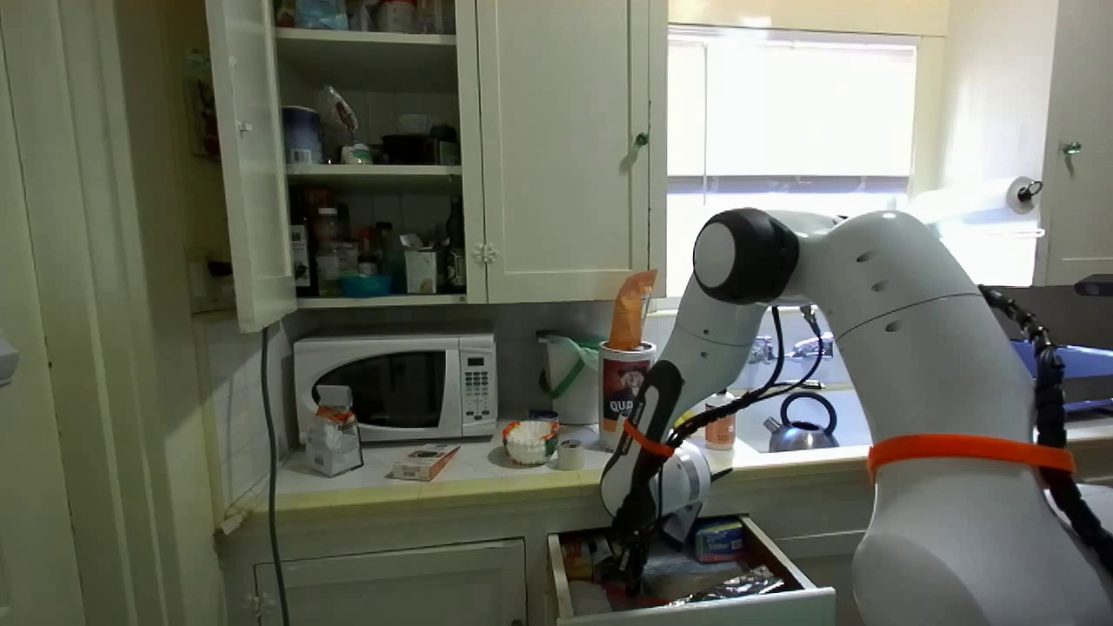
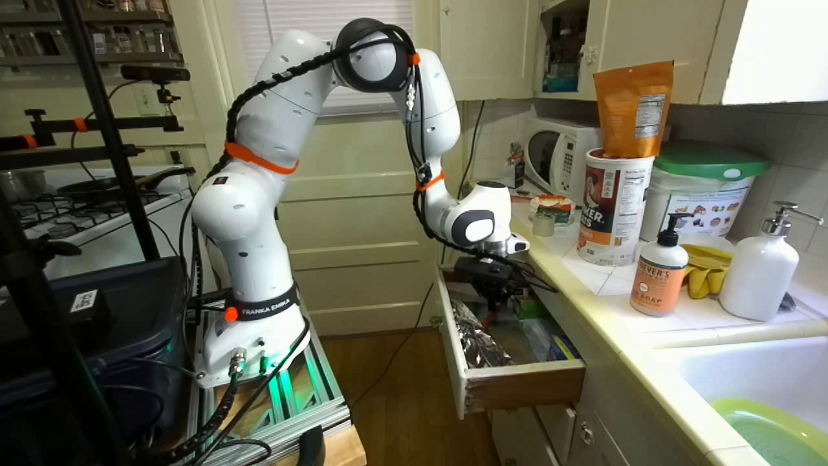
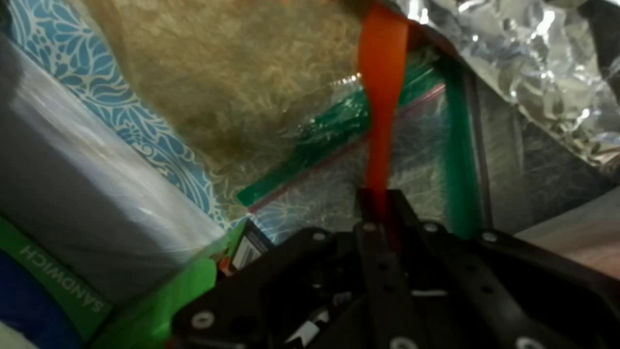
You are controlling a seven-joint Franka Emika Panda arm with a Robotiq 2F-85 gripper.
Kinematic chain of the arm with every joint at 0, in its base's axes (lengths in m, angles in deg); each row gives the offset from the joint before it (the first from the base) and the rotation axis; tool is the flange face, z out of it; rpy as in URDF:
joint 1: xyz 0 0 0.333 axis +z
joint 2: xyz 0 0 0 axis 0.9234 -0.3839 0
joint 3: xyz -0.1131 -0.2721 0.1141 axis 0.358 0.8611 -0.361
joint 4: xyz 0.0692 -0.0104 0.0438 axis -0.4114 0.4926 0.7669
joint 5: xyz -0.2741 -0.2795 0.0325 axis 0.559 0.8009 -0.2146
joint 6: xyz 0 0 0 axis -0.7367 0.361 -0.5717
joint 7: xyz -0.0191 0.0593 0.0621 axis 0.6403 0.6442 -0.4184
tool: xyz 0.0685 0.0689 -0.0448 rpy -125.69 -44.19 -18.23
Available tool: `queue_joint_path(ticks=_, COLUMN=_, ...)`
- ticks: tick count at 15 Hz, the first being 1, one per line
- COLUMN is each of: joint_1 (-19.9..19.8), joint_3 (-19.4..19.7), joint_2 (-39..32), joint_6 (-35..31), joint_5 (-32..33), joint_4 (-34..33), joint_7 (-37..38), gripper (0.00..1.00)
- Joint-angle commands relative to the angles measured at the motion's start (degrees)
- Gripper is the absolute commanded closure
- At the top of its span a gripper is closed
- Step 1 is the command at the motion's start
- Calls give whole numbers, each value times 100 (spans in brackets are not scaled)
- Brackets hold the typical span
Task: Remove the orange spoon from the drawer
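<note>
Wrist view: the gripper [image 3: 379,198] pinches the orange spoon [image 3: 382,72] by a narrow part, near crumpled foil [image 3: 537,63] in the drawer [image 2: 525,387].

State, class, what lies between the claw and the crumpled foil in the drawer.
The orange spoon, gripped by the claw, runs toward the crumpled foil, with green-banded plastic bags beneath it; the wrist view shows this.

Hand [image 2: 493,308] in drawer [image 2: 525,387] (foil [image 2: 477,340] nearby)
</note>
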State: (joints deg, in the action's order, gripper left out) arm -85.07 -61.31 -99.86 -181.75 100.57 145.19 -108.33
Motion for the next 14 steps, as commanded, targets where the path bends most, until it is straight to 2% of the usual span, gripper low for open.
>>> queue_joint_path(ticks=1, joint_1=43, joint_3=78, joint_2=-107, joint_6=147, joint_5=-35, joint_4=-39, joint_7=-74, gripper=80)
queue_joint_path(ticks=2, joint_1=46, joint_3=89, joint_2=-124, joint_6=154, joint_5=-30, joint_4=-41, joint_7=-73, gripper=74)
queue_joint_path(ticks=3, joint_1=42, joint_3=91, joint_2=-136, joint_6=153, joint_5=-30, joint_4=-39, joint_7=-76, gripper=78)
queue_joint_path(ticks=5, joint_1=38, joint_3=93, joint_2=-154, joint_6=152, joint_5=-30, joint_4=-39, joint_7=-75, gripper=79)
queue_joint_path(ticks=6, joint_1=38, joint_3=94, joint_2=-156, joint_6=153, joint_5=-30, joint_4=-38, joint_7=-73, gripper=88)
queue_joint_path(ticks=8, joint_1=25, joint_3=71, joint_2=-103, joint_6=138, joint_5=-41, joint_4=-9, joint_7=-81, gripper=100)
queue_joint_path(ticks=9, joint_1=-7, joint_3=29, joint_2=-51, joint_6=138, joint_5=-64, joint_4=21, joint_7=-104, gripper=97)
queue_joint_path(ticks=14, joint_1=-78, joint_3=-112, joint_2=243, joint_6=109, joint_5=-132, joint_4=170, joint_7=-165, gripper=99)
